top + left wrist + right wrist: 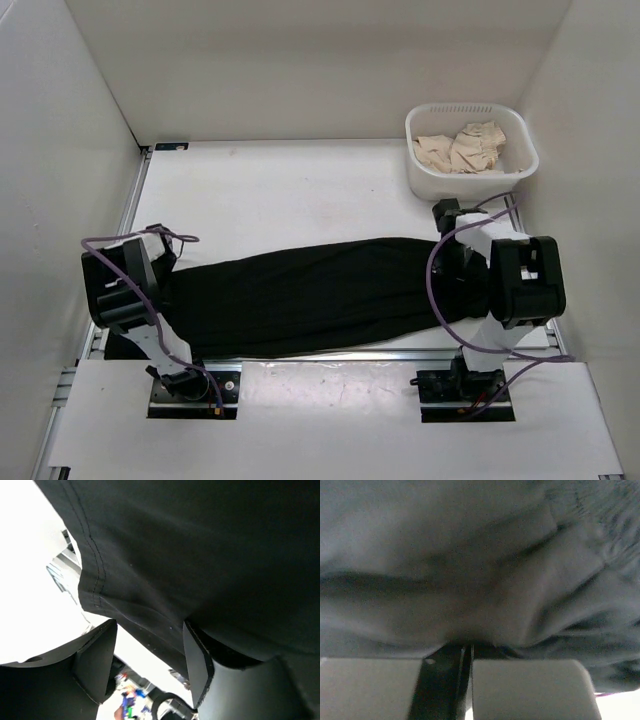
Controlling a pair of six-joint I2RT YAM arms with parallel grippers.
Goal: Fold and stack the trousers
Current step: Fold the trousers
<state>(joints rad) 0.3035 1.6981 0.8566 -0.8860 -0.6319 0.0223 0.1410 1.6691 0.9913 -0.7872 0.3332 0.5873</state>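
Note:
The black trousers (320,295) lie flat across the near half of the table, stretched left to right in a long band. My left gripper (168,272) is at their left end. In the left wrist view it (149,626) is open, with the stitched hem of the trousers (200,555) lying across its fingertips and beyond the right finger (197,662). My right gripper (468,278) is at the right end. In the right wrist view its jaws (467,649) are pressed together on a bunched fold of the trousers (470,580).
A white plastic basket (418,175) stands at the back right with crumpled beige cloth (465,148) inside. White walls enclose the table on the left, back and right. A metal rail (330,356) runs along the near edge by the arm bases.

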